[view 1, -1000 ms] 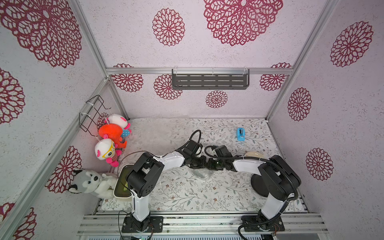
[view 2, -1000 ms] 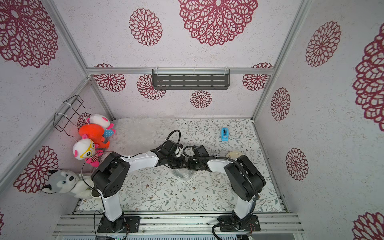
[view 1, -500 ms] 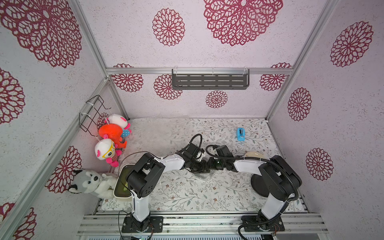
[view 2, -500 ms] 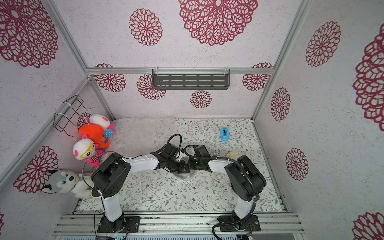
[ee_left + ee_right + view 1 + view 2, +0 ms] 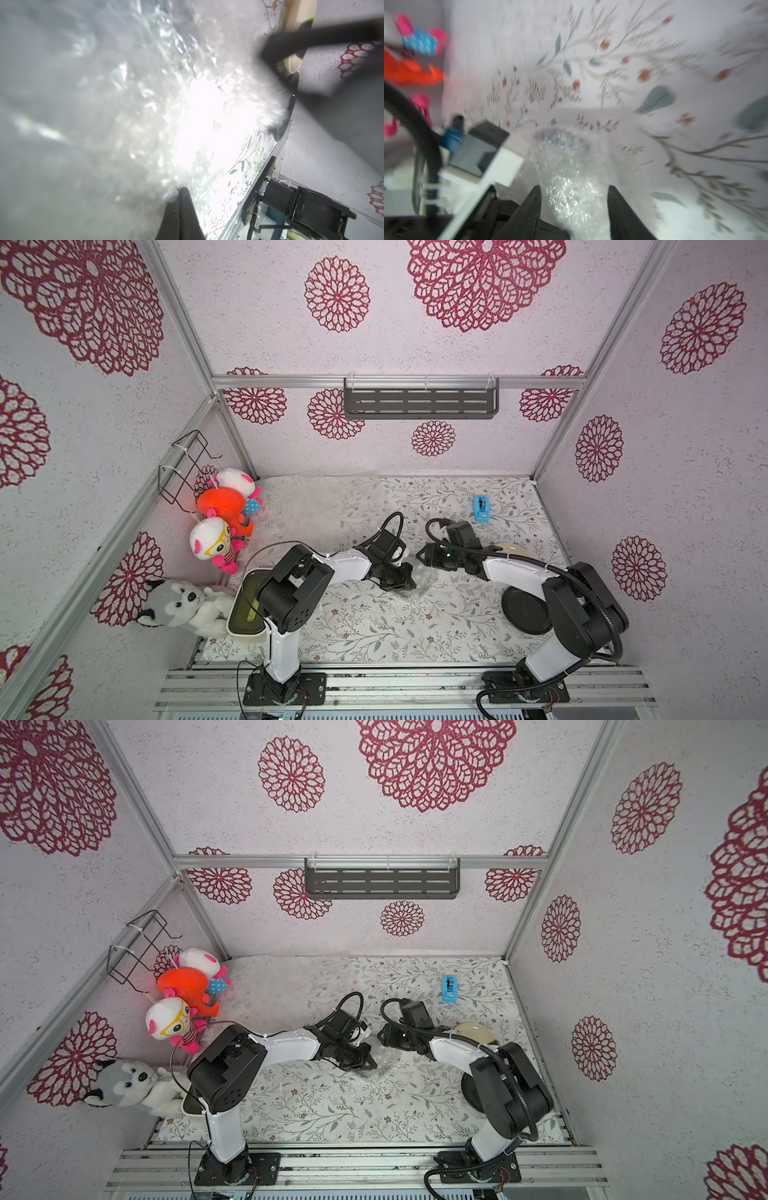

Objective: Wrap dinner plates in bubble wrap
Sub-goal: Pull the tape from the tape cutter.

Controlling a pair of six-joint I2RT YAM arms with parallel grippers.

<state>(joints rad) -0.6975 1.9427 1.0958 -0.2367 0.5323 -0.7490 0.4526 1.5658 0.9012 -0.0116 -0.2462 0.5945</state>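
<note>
Bubble wrap on the desk: left fingers closed on it, right fingers apart above it; with one grip only, the fold may spring open.

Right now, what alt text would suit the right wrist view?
Blurred close-up: the right tool, jaws apart, is above a crumpled bunch of bubble wrap on the floral table cover. The left arm's wrist and plush toys show beyond.

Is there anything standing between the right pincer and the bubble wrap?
Nothing visible does. The right pincer stands open, with the bubble wrap below its jaws. The left pincer, shut on the same wrap, is close beside it, not in between.
</note>
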